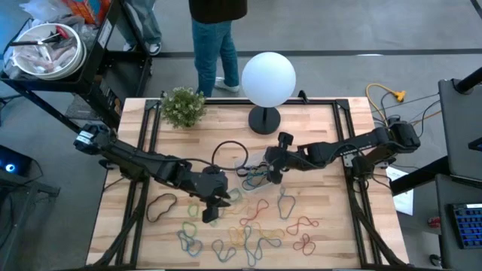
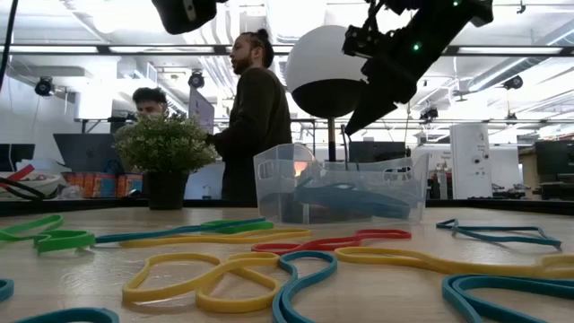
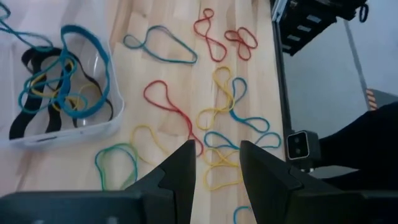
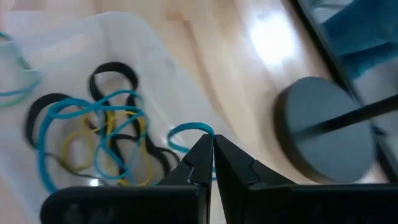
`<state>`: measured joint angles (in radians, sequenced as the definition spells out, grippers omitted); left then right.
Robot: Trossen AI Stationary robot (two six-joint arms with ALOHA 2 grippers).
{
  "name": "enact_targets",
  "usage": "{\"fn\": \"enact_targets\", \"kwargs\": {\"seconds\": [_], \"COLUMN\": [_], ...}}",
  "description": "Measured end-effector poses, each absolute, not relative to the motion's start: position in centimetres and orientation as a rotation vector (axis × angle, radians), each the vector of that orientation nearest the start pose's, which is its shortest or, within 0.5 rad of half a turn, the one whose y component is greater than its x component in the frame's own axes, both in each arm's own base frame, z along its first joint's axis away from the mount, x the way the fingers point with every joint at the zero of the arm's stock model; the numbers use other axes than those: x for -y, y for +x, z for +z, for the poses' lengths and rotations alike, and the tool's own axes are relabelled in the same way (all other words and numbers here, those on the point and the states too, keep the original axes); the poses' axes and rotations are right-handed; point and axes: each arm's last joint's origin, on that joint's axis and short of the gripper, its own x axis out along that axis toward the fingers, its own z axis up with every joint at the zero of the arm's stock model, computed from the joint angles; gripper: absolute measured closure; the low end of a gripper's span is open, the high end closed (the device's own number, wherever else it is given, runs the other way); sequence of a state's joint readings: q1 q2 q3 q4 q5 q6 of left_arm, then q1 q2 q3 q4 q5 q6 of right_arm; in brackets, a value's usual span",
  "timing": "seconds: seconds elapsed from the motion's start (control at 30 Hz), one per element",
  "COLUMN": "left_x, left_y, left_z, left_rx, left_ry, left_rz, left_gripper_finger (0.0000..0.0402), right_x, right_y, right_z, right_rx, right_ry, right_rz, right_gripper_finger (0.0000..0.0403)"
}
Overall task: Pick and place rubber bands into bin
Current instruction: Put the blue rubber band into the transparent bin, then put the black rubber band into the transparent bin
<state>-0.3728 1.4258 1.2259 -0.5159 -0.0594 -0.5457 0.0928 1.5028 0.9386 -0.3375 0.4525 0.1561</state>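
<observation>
Left gripper (image 3: 216,163) hangs part open and empty over the loose rubber bands (image 1: 248,229) on the table (image 1: 331,248). I'd drop straight onto these bands. Right gripper (image 4: 212,152) sits shut on a teal band over the bin (image 1: 248,167) (already holding several bands).

No readable text, label, brand or number in any view. Small square grey module (image 3: 302,144) at wooden table edge, left wrist view, possibly carries marking; too small to read. Orange-black packaging (image 1: 84,9) on cart: print illegible.
</observation>
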Motion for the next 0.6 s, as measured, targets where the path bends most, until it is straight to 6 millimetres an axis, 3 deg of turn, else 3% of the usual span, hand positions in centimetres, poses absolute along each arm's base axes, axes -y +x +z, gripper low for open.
{"fn": "enact_targets", "kwargs": {"seconds": [0.17,0.43,0.6], "left_x": [11.0,11.1,11.1], "left_y": [28.6,28.3,27.1], "left_z": [31.0,29.9,27.8], "left_rx": [-0.766,-0.808,-1.002], "left_ry": [-0.363,-0.375,-0.463], "left_rz": [-0.098,-0.092,-0.066], "left_gripper_finger": [0.0292,0.0292,0.0292], "right_x": [-1.0,-0.8,-0.9], "right_y": [30.0,30.0,29.7], "right_z": [21.2,21.1,21.3], "right_rx": [-0.869,-0.881,-0.906], "right_ry": [-0.029,-0.019,-0.043], "right_rz": [-0.294,-0.244,-0.209], "right_gripper_finger": [0.0382,0.0318,0.0285]}}
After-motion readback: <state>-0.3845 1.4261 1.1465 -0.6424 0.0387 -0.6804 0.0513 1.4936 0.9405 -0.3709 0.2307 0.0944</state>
